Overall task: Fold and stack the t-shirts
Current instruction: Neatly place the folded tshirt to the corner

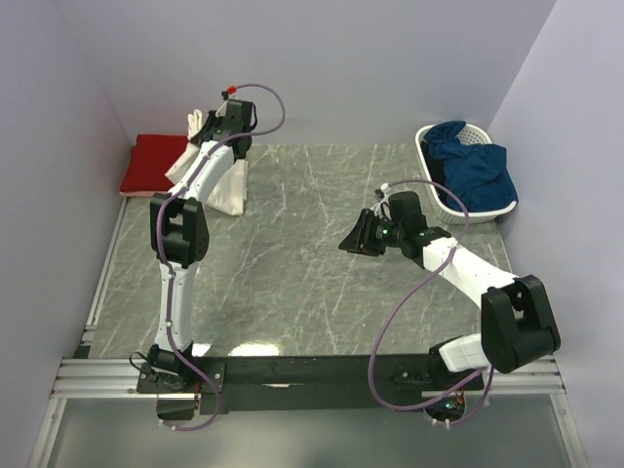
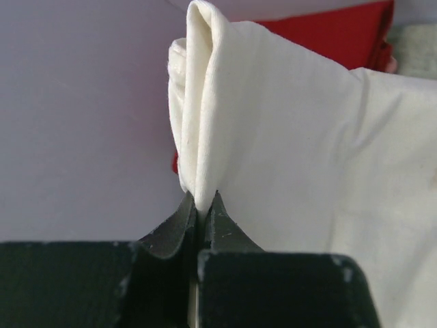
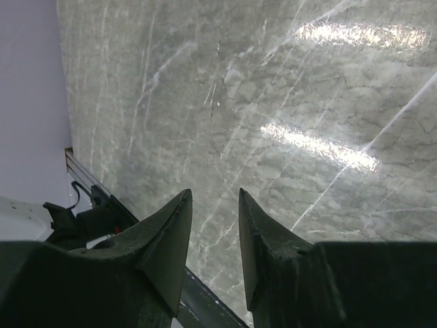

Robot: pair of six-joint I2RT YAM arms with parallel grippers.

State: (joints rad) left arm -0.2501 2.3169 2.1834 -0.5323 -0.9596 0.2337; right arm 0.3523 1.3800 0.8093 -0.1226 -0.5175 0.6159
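Left tool [image 2: 201, 203] is clamping onto a doubled fold of the cream t-shirt [image 2: 287, 150]. Its two fingers are pressing almost together with only the cloth's edge between them. In the wrist view the fold is rising straight up toward 12 o'clock out of the tips, and the rest of the shirt is spreading away toward 3 o'clock.

Seen from above, this tool is reaching out to the far left corner of the desk [image 1: 292, 253], at about 10 o'clock from the desk's middle and close to the back wall [image 1: 341, 68]. The cream t-shirt is hanging from it. A small piece is sticking up beside the tool, and the bulk is draping down next to the left arm [image 1: 180, 229], with its lower edge appearing to rest on the desk.

The red t-shirt [image 1: 151, 161] is lying folded flat in that same corner, at 9 o'clock of the cream one. The two cloths are meeting along the red shirt's right side, though I cannot tell whether they are overlapping or only touching.

Right tool [image 3: 215, 201] is standing partly open, its fingers parted by a clear gap and gripping nothing; only bare desk is showing between them. From above it is hovering a little toward 3 o'clock of the desk's middle, pointing toward 9 o'clock, well apart from both shirts.

At about 2 o'clock a white slatted basket [image 1: 450, 207] is sitting near the right wall, with dark blue cloth [image 1: 478, 166] piling up in it and spilling over its rim.
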